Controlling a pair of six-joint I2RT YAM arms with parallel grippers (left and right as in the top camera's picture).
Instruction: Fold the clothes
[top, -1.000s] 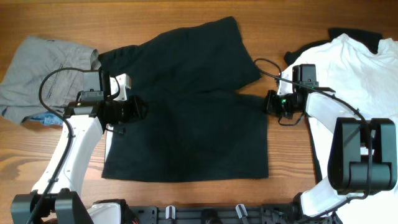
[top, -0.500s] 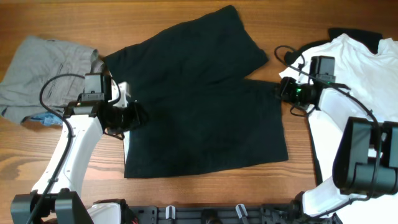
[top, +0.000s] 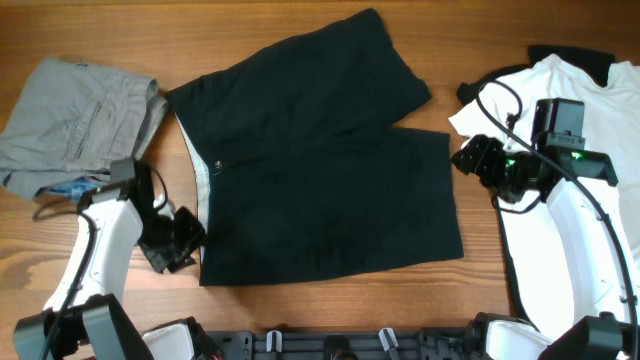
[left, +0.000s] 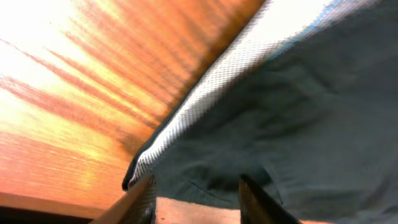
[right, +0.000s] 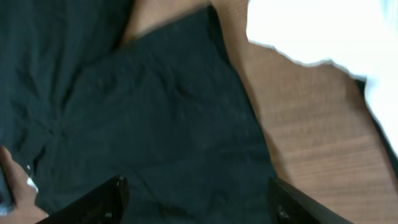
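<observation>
The black shorts (top: 320, 170) are laid flat at the middle of the table (top: 250, 20), long axis across it, waistband left, legs right. The left gripper (top: 180, 242) is seen narrowly parted and empty, the right gripper (top: 468, 160) wide and empty

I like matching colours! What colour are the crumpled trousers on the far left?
The crumpled fabric trousers are plain grey; the overhead view shows them best.

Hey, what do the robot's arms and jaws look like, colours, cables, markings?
The left arm and right arm both have white rounded links with black joints and black wrist heads. A thin black cable loops along each. A green light glows on the right wrist. The jaws look dark.
</observation>
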